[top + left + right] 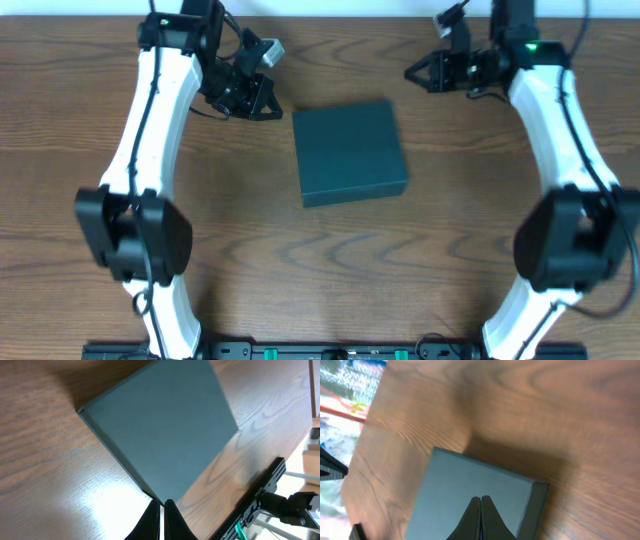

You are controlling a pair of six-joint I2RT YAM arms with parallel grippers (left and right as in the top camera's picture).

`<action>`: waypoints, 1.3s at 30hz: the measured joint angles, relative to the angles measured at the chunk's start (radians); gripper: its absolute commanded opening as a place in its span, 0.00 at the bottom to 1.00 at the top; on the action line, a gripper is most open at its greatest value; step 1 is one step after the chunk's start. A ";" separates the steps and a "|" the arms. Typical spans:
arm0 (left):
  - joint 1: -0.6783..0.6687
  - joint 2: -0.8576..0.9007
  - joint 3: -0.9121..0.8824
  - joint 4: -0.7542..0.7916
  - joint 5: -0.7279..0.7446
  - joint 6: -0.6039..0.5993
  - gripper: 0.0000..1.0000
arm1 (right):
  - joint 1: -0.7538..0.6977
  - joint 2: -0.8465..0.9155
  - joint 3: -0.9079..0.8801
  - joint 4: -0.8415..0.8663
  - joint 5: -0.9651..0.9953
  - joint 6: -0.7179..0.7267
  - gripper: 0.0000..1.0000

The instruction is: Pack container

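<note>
Your container sat flat in the middle of the wooden table, lid down, between the two arms. Your left gripper was pinched shut on nothing, just off the box's far-left corner. Your right gripper was likewise closed and empty, beyond its far-right corner. Neither was touching it.

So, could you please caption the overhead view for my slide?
Closed dark green container on the wooden table; left gripper and right gripper shut, clear of it.
</note>
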 measured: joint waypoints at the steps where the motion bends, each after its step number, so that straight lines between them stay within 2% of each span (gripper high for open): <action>1: -0.002 -0.029 0.000 -0.002 -0.006 0.000 0.06 | -0.001 -0.033 0.000 -0.006 0.007 0.000 0.01; 10: -0.051 -0.346 0.000 -0.105 -0.048 0.010 0.06 | -0.001 -0.345 0.000 -0.162 0.043 -0.009 0.02; 16: -0.118 -0.539 -0.002 -0.215 -0.059 0.056 0.06 | 0.034 -0.570 -0.002 -0.462 0.151 -0.025 0.01; 18: -0.138 -0.608 -0.020 -0.210 -0.058 0.063 0.06 | 0.067 -0.639 -0.019 -0.502 0.185 -0.031 0.01; 23: -0.153 -0.865 -0.206 -0.179 -0.058 0.068 0.06 | 0.153 -0.919 -0.214 -0.502 0.268 -0.032 0.02; 31: -0.154 -1.247 -0.647 -0.066 -0.045 0.068 0.06 | 0.161 -1.411 -0.592 -0.499 0.312 -0.001 0.02; 32: -0.154 -1.280 -0.693 -0.043 -0.045 0.064 0.06 | 0.161 -1.455 -0.632 -0.499 0.315 0.008 0.09; 33: -0.154 -1.301 -0.725 -0.028 -0.043 0.060 0.06 | 0.161 -1.484 -0.660 -0.500 0.315 0.023 0.29; 34: -0.154 -1.320 -0.757 -0.006 -0.042 0.056 0.21 | 0.161 -1.509 -0.686 -0.500 0.317 0.036 0.66; 35: -0.154 -1.335 -0.785 0.015 -0.043 0.055 0.51 | 0.161 -1.532 -0.711 -0.500 0.319 0.040 0.99; 36: -0.154 -1.342 -0.806 0.031 -0.043 0.045 0.95 | 0.161 -1.544 -0.729 -0.502 0.319 0.051 0.99; 39: -0.154 -1.338 -0.848 0.062 -0.042 0.022 0.95 | 0.161 -1.556 -0.769 -0.520 0.317 0.089 0.99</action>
